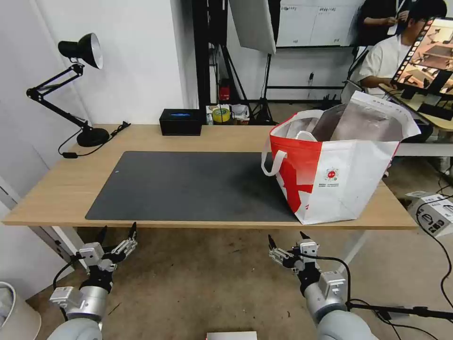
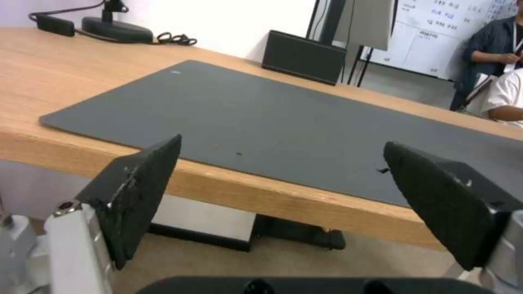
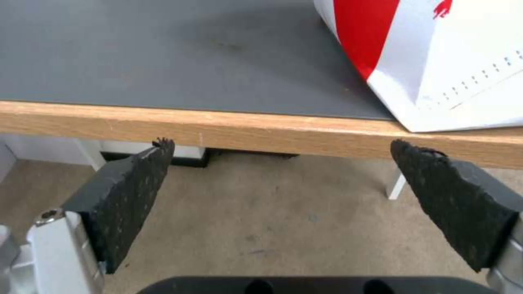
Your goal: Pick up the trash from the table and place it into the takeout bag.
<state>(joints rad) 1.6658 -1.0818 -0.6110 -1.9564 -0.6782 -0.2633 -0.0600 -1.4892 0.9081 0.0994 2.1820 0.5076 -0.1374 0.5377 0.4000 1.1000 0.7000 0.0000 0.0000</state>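
Note:
The takeout bag (image 1: 339, 179), white with a red panel and foil lining, stands open on the right end of the table (image 1: 61, 189), partly on the dark grey mat (image 1: 188, 184). The trash is out of view; the mat's surface is bare. My left gripper (image 1: 118, 229) is held open in front of the table's front edge at the left, empty. My right gripper (image 1: 286, 236) is held open in front of the front edge, just left of the bag, also empty. The left wrist view has the open left gripper (image 2: 282, 143) facing the mat (image 2: 272, 118). The right wrist view has the open right gripper (image 3: 280, 143) in front of the bag's corner (image 3: 447, 61).
A black desk lamp (image 1: 80, 85) stands at the table's far left corner, its cord trailing on the wood. A small black box (image 1: 180, 122) sits at the back edge. On the floor to the right lies a cardboard box (image 1: 432, 212) among cables.

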